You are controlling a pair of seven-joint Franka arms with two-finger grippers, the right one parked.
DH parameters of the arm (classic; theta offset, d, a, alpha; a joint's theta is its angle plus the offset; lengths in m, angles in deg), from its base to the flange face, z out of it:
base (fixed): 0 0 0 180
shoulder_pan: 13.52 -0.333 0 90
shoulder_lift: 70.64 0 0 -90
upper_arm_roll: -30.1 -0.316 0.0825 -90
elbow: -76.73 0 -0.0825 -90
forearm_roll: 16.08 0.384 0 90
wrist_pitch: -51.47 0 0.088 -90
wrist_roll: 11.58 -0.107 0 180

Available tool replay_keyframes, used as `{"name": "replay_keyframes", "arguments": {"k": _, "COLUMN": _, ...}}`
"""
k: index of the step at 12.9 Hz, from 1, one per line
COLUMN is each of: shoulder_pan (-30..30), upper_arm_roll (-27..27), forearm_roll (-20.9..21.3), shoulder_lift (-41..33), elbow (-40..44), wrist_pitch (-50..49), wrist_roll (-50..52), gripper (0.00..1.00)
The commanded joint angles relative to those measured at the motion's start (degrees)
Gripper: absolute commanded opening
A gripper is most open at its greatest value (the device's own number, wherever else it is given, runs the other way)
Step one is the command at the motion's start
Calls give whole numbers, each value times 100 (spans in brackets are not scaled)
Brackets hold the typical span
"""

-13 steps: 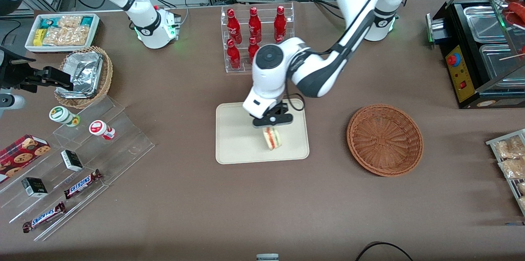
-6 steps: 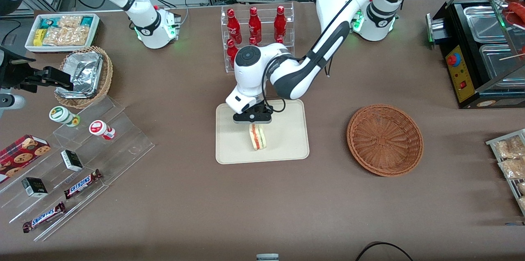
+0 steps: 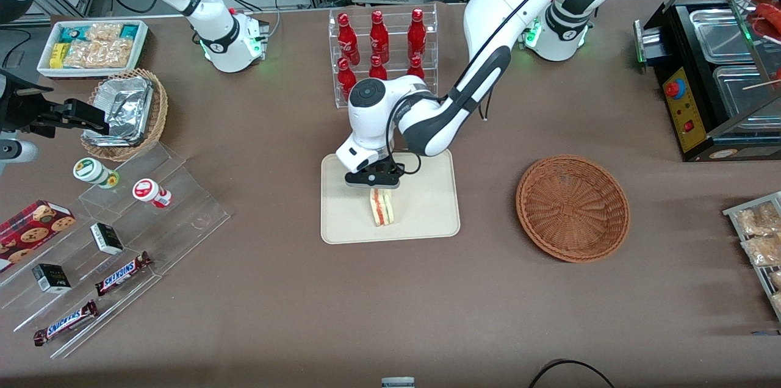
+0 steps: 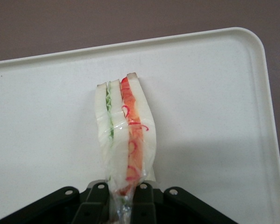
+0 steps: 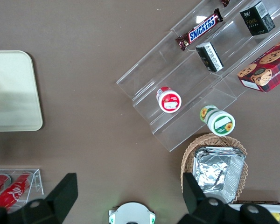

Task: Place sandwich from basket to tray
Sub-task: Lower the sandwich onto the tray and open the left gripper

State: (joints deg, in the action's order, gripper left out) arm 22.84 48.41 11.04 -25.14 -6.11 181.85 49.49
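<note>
The clear-wrapped sandwich [image 3: 382, 207] [image 4: 126, 135], white bread with red and green filling, hangs over the middle of the cream-beige tray [image 3: 427, 217] [image 4: 214, 102]. My left gripper [image 3: 375, 183] [image 4: 123, 205] is shut on the wrapper at the sandwich's narrow end, directly above the tray. Whether the sandwich's low end touches the tray I cannot tell. The reddish-brown wicker basket [image 3: 572, 207] sits with nothing in it, toward the working arm's end of the table. The right wrist view shows a corner of the tray [image 5: 14, 91].
A clear rack of red bottles [image 3: 381, 49] stands farther from the front camera than the tray. A clear stepped stand with snacks [image 3: 116, 241], a tan basket with foil [image 3: 125, 110] and a white bin [image 3: 91, 46] lie toward the parked arm's end. A black warmer [image 3: 714, 77] stands toward the working arm's end.
My left gripper carried the sandwich across the tray toward the parked arm's end, then slowed almost to a stop over the tray's middle. The sandwich now hangs more upright.
</note>
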Motion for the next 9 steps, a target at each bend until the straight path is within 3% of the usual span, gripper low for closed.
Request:
{"name": "replay_keyframes", "arguments": {"k": 1, "shoulder_pan": 82, "upper_arm_roll": -56, "forearm_roll": 118, "shoulder_lift": 38, "elbow": 102, "wrist_pitch": -3, "wrist_roll": -8, "gripper": 99}}
{"name": "replay_keyframes", "arguments": {"k": 6, "shoulder_pan": 29, "upper_arm_roll": -38, "forearm_roll": 31, "shoulder_lift": -304, "elbow": 129, "wrist_pitch": -266, "wrist_roll": 98, "gripper": 100}}
{"name": "replay_keyframes", "arguments": {"k": 9, "shoulder_pan": -40, "upper_arm_roll": -73, "forearm_roll": -609, "shoulder_lift": -892, "elbow": 155, "wrist_pitch": -775, "wrist_roll": 80, "gripper": 100}}
